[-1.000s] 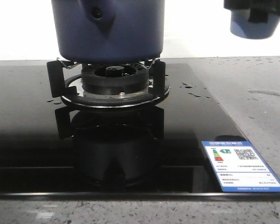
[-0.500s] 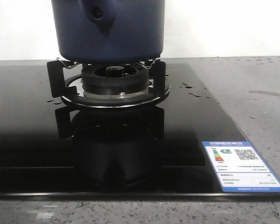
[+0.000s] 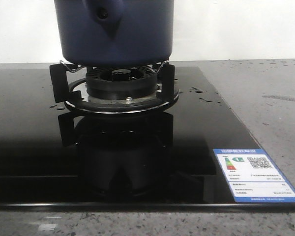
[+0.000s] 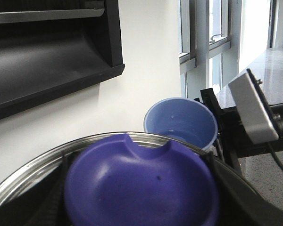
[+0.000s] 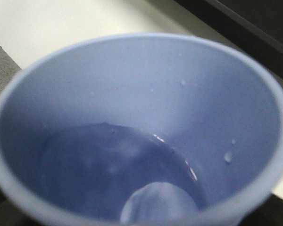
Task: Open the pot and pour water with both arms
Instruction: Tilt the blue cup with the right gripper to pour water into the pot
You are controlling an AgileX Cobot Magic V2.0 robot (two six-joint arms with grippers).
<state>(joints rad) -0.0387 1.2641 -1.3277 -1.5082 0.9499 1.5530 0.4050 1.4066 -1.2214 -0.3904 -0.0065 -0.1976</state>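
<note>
Right wrist view was filled by a pale blue plastic cup (image 5: 141,127), smooth-walled and beaded with droplets, water pooled at its bottom; both pincers' fingers showed, the left's at the lid knob and the right's at the cup. In the left wrist view sat a glossy purple lid (image 4: 141,186) ringed in metal. Below, the matte navy pot (image 3: 114,32) rested on the black burner grate (image 3: 115,91).

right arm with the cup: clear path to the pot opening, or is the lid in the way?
Probably clear, hedged. In the left wrist view the purple lid sits lifted close to that camera, its own metal rim showing around the knob, and the blue cup hangs beyond the rim. Both claws are visible, and the opening's far side is hidden.
</note>
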